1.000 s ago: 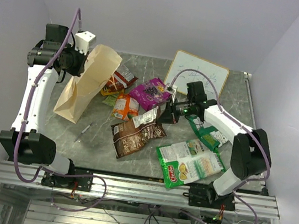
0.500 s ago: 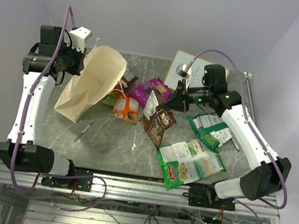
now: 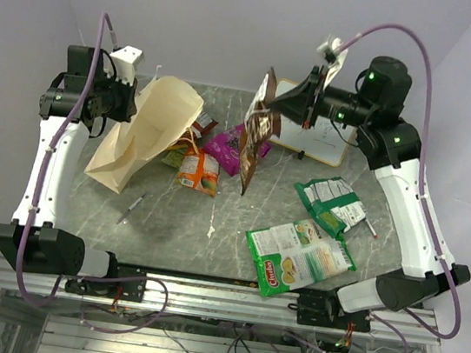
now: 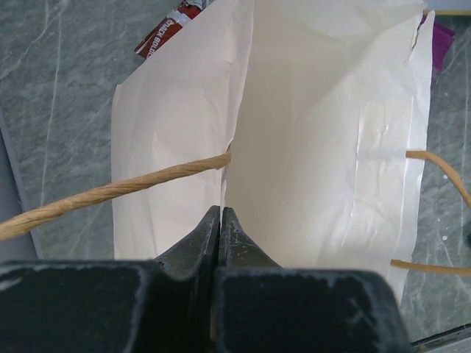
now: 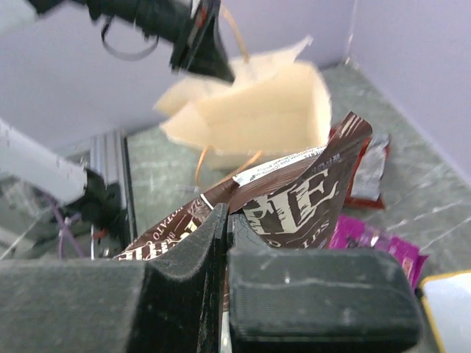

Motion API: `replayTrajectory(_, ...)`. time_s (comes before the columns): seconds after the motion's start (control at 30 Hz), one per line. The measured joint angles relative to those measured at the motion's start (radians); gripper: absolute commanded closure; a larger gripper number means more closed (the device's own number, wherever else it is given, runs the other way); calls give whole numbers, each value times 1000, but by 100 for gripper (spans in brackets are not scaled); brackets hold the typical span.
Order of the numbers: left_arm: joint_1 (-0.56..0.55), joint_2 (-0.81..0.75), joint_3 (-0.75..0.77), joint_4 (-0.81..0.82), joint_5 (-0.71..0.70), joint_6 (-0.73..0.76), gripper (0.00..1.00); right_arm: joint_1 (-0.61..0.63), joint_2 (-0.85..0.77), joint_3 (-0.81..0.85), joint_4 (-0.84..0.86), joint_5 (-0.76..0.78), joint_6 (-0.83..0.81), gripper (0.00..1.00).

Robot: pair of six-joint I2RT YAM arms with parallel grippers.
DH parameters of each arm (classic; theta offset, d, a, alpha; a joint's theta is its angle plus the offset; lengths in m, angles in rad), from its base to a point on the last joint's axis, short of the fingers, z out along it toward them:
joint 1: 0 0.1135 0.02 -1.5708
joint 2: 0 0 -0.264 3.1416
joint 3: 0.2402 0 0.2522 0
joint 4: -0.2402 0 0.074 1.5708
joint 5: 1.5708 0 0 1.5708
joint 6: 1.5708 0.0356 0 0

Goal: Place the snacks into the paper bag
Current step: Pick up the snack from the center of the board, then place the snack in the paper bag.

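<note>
Right pincer (image 5: 224, 215) hiding brown packet (image 5: 309, 198) base, paper bag (image 5: 257, 118) blurred

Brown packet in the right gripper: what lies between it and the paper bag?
Top view: the purple packet and a red packet lie on the table between brown packet and paper bag.

The paper bag (image 3: 150, 129) leans at the far left, its top edge pinched in the left gripper (image 4: 219, 217). Just right of it lies a cluster of packets (image 3: 207, 162) (one tucked partly behind the bag). A hanging packet (image 3: 254, 140) dangles from the right gripper (image 5: 224, 213), before the whiteboard (image 3: 326, 144). At the right lies a smaller packet (image 3: 330, 203), with the big packet (image 3: 299, 256) nearer. A pen (image 3: 133, 208) lies near the bag.
</note>
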Motion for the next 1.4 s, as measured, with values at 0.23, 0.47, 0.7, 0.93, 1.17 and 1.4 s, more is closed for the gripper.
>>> replayTrajectory(0.23, 0, 14, 21, -7, 1, -42, 93, 26, 140, 291, 90, 118, 166, 100)
replayTrajectory(0.47, 0, 90, 138, -63, 5, -48, 93, 114, 331, 554, 115, 208, 267, 100)
replayTrajectory(0.7, -1, 109, 154, -102, 5, -50, 93, 154, 467, 701, 142, 214, 333, 100)
replayTrajectory(0.93, -2, 113, 154, -109, 5, -52, 93, 197, 582, 806, 214, 169, 394, 100)
replayTrajectory(1.17, -3, 113, 154, -109, 5, -53, 93, 238, 644, 880, 251, 175, 400, 100)
replayTrajectory(1.4, -3, 112, 154, -108, 5, -53, 93, 285, 628, 913, 210, 374, 237, 100)
